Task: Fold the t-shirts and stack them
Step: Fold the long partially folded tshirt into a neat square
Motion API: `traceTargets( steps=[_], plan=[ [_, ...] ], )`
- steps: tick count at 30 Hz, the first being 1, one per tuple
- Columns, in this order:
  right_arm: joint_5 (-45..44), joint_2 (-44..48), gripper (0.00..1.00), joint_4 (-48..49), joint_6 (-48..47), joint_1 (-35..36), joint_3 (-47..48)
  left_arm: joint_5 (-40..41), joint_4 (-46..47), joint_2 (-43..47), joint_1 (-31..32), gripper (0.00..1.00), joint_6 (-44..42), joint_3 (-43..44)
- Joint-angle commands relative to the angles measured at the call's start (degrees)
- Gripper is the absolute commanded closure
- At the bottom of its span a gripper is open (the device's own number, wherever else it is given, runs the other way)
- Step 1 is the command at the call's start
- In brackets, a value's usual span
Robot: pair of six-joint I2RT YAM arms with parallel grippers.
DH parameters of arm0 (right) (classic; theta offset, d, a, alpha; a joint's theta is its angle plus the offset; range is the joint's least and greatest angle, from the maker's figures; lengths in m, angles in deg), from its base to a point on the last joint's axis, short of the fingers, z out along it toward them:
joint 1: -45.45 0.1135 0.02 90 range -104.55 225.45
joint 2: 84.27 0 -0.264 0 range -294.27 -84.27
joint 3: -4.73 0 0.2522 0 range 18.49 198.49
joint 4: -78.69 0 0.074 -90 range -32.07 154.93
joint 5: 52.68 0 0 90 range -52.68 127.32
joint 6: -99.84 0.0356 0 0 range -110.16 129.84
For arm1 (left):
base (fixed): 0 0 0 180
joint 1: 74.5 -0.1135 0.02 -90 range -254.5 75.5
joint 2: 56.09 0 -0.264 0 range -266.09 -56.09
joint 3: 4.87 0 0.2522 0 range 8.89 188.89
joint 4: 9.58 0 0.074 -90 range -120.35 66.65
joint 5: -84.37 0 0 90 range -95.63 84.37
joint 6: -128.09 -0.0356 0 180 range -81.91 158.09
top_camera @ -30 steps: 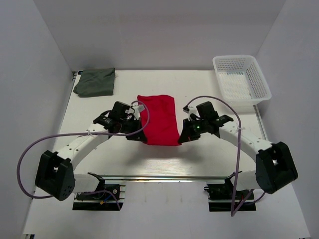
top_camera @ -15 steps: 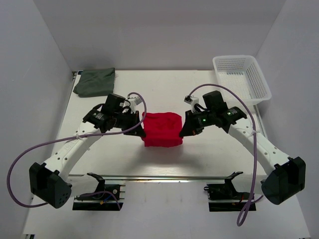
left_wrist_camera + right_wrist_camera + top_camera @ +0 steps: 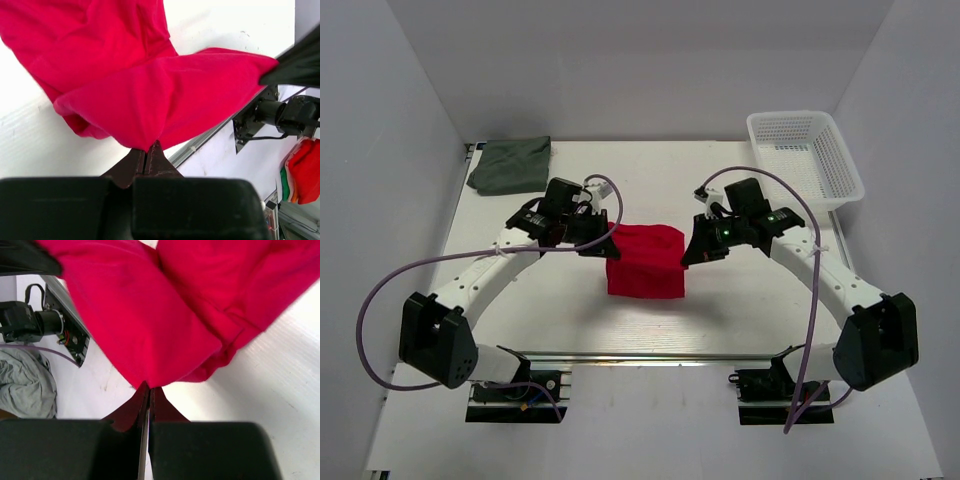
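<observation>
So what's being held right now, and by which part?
The red shirt: left fingers pinch its left edge, right fingers its right edge.

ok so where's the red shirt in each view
Top external: red shirt mid-table, held between left gripper and right gripper.
Left wrist: fills upper frame, corner pinched bottom centre.
Right wrist: fills the top, likewise pinched.
Shared landmark: white table under it.

red shirt [image 3: 645, 262]: bright red, plain; doubled over into a rough square, top layer puffy and creased.
red shirt, pose: central; left and right edges each drawn up to a pinched point (clearest in the wrist views).
grey-green shirt [image 3: 510, 165]: dark, plain; folded flat.
grey-green shirt, position: far left, well apart from the red shirt.
</observation>
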Motion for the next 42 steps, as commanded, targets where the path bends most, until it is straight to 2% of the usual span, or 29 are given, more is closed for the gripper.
traceTargets(
  steps=[1,5,9,11,15,17,24,27,31,42],
  plan=[
    [1.1,4.1,1.0,3.8,0.1,-0.6,0.0,-3.5,5.0,-0.2,-0.4,1.0,-0.4,1.8],
    [3.0,9.0,1.0,6.1,-1.9,-0.5,-4.1,-11.6,10.6,4.8,0.5,1.0,-4.1,-1.4],
    [0.2,15.6,1.0,7.2,-2.2,-0.4,-9.7,-18.3,14.5,10.4,0.5,1.0,-6.2,-6.3],
    [-0.4,18.1,1.0,7.4,-2.1,-0.5,-11.6,-19.6,15.1,13.2,0.5,1.0,-6.2,-9.1],
    [0.7,20.5,1.0,8.7,-1.4,-0.5,-14.4,-20.1,14.4,13.8,0.5,1.0,-6.2,-12.8],
    [0.9,21.6,1.0,9.6,-1.2,-0.7,-15.1,-20.1,17.0,13.2,0.5,1.0,-6.2,-14.3],
    [-0.2,22.3,1.0,11.2,-1.1,-0.5,-14.6,-20.1,22.2,10.5,-0.1,1.0,-5.7,-14.3],
    [-3.7,20.6,1.0,12.1,-0.1,-0.5,-13.3,-19.0,22.1,8.0,-0.1,1.0,-6.3,-13.1],
    [-14.1,16.4,1.0,11.9,3.2,-1.0,-11.6,-15.4,20.9,5.8,-0.1,1.0,-5.5,-12.2],
    [-17.0,3.5,1.0,14.2,2.7,-2.5,-4.1,-2.6,24.9,1.9,-1.2,1.0,0.6,-9.0]
  ],
)
